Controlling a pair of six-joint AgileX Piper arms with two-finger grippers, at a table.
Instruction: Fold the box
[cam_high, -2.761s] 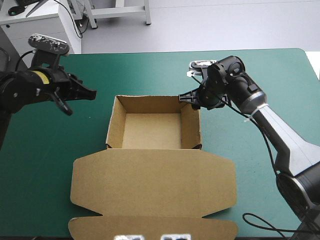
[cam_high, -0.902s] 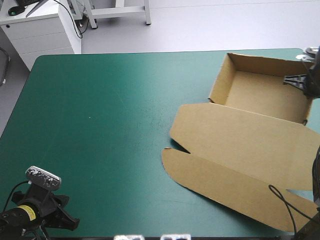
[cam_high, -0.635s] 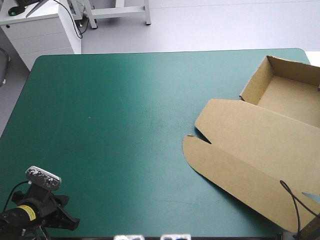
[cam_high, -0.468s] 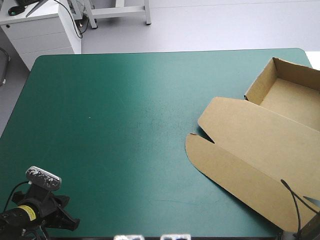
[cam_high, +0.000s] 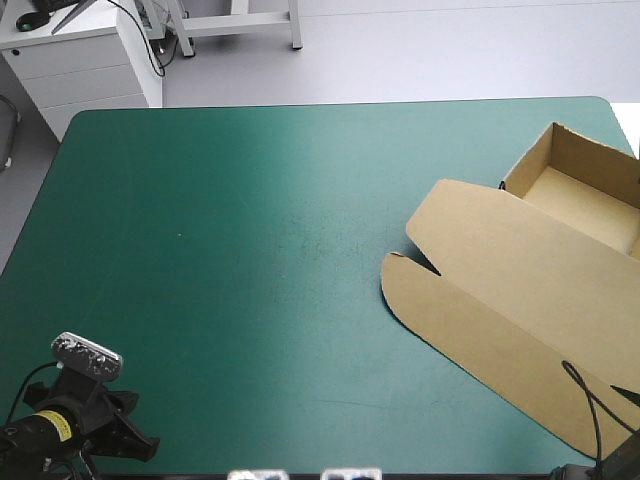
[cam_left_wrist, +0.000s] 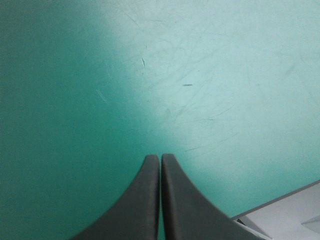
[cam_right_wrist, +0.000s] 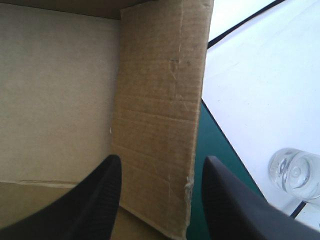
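At the near left corner of the counter (cam_high: 250, 230), the left fingers (cam_left_wrist: 142, 200) are pressed together into one point over the bare teal-green cover. The brown box (cam_high: 520, 290) lies well apart from them, at the counter's right side. It is an open tray with its lid flat toward the near edge, and part of the tray runs out of the high view. The right fingers (cam_right_wrist: 95, 205) stand apart with a raised wall of the tray between them.
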